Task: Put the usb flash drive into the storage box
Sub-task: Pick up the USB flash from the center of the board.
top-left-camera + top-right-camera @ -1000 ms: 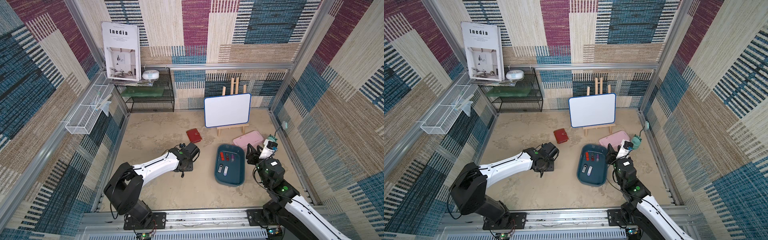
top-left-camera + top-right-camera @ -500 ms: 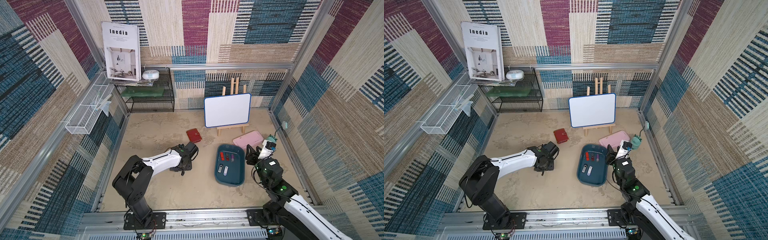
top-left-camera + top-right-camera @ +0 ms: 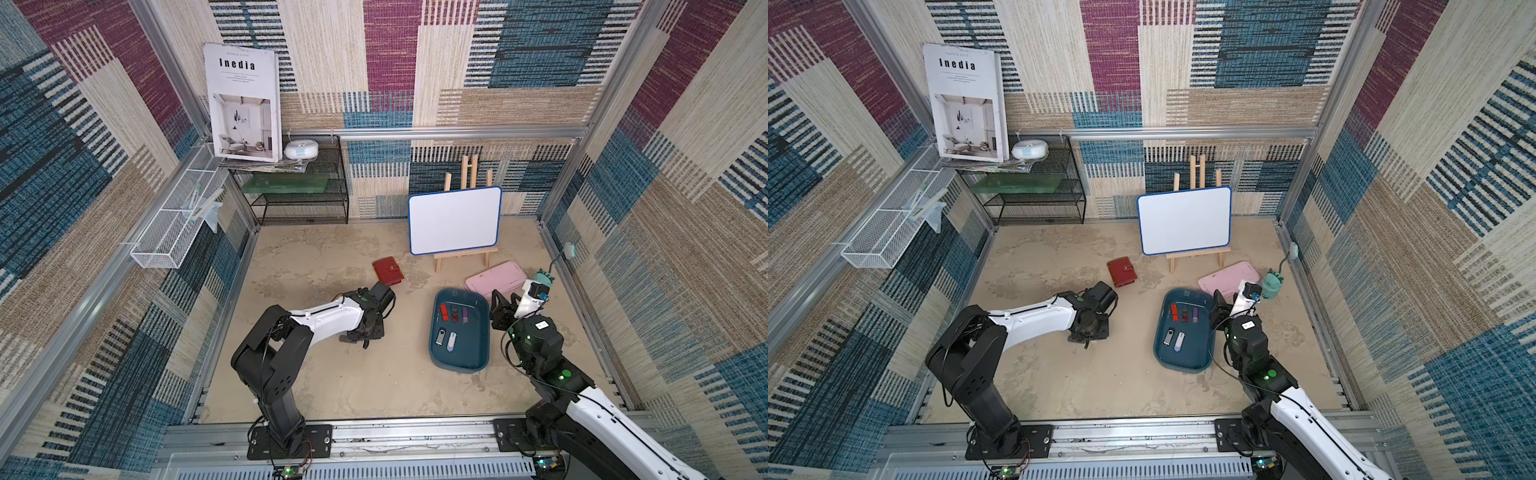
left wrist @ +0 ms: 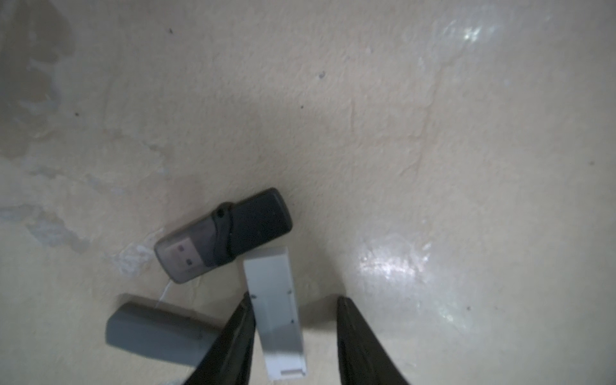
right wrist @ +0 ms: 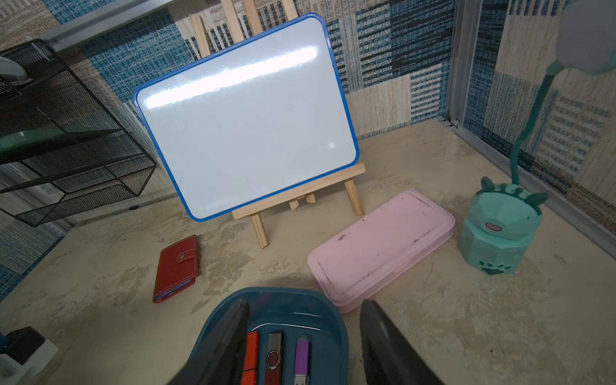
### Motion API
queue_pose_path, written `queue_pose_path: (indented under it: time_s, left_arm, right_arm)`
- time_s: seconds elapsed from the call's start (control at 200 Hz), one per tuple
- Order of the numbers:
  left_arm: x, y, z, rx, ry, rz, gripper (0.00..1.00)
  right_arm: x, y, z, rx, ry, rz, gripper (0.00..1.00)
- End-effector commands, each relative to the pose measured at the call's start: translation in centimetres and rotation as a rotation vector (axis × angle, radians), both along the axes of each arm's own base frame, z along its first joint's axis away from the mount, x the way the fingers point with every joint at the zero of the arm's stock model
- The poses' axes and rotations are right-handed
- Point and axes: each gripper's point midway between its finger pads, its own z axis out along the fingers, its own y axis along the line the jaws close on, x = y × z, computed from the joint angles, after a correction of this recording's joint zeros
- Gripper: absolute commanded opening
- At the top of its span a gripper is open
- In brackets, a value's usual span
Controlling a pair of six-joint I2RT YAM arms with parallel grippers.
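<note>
While the right arm has held its pose over the last second, we see the left arm draw its elbow up and inward. The left gripper [image 4: 293, 296] is low, its fingers spread astride a white drive [image 4: 276, 310], not pinching it. That drive lies left of the floor's [image 3: 332, 257] middle, outside the box [image 3: 465, 355] to its right. The right gripper [image 5: 304, 301] hangs with its fingers spread over the box's far end. We see a mottled beige floor and woven patchwork walls [image 3: 395, 62]. We count eight drives: five in the box and three on the floor, namely the white drive, a black drive [image 4: 230, 233] and a grey drive [image 4: 156, 330].
</note>
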Motion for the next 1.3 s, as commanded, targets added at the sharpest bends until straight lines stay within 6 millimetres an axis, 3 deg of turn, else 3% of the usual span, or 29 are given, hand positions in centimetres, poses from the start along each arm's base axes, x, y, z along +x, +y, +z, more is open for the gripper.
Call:
queue_pose_path:
  time_s: [0.0,0.18,0.331,0.431,0.571,0.781,0.952,1.112,1.297]
  left_arm:
    - [-0.9,0.6,-1.5,0.022,0.044,-0.011,0.36]
    - [-1.7,0.4,-1.8,0.011,0.077,-0.038,0.15]
    - [-2.0,0.7,-1.2,0.016,0.074,-0.048,0.07]
    - [-1.9,0.5,-0.1,-0.009,0.051,-0.048,0.04]
    - [-2.0,-1.6,2.9,-0.073,-0.001,-0.087,0.0]
    - [-4.1,-6.5,8.9,-0.145,-0.119,-0.187,0.01]
    - [-5.9,-11.8,12.6,-0.236,-0.19,-0.266,0.02]
    - [-7.0,-17.9,14.1,-0.283,-0.203,-0.353,0.02]
    - [-6.7,-23.9,13.0,-0.301,-0.169,-0.418,0.02]
  right_arm:
    - [0.1,0.0,0.7,0.017,-0.028,-0.003,0.58]
    - [0.1,0.0,0.7,0.017,-0.028,-0.002,0.58]
    - [0.1,0.2,0.6,0.017,-0.024,0.005,0.58]
    - [0.1,0.1,0.7,0.016,-0.025,0.003,0.58]
    - [0.1,0.0,0.6,0.013,-0.023,-0.005,0.58]
    - [0.0,-0.7,0.6,0.013,-0.022,-0.045,0.58]
    - [-0.5,-3.1,0.3,0.016,-0.008,-0.172,0.58]
    - [-1.4,-4.4,0.8,0.04,-0.037,-0.227,0.57]
    - [-2.0,-5.2,1.1,0.067,-0.074,-0.259,0.57]
